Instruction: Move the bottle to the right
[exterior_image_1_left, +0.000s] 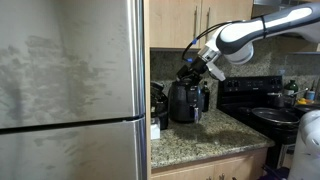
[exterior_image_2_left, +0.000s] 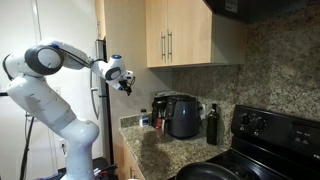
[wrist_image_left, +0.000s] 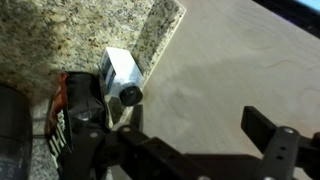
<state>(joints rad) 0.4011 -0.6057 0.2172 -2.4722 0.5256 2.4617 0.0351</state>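
My gripper (exterior_image_2_left: 122, 80) hangs in the air above the left end of the counter (exterior_image_2_left: 165, 150), jaws wide and holding nothing, while the bottle (exterior_image_2_left: 212, 124) stands upright at that end of the counter, beside the wooden panel.

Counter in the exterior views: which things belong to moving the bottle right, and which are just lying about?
Part of the job:
bottle
gripper, open, well apart from the bottle

Just lying about:
black appliance
stove
fridge
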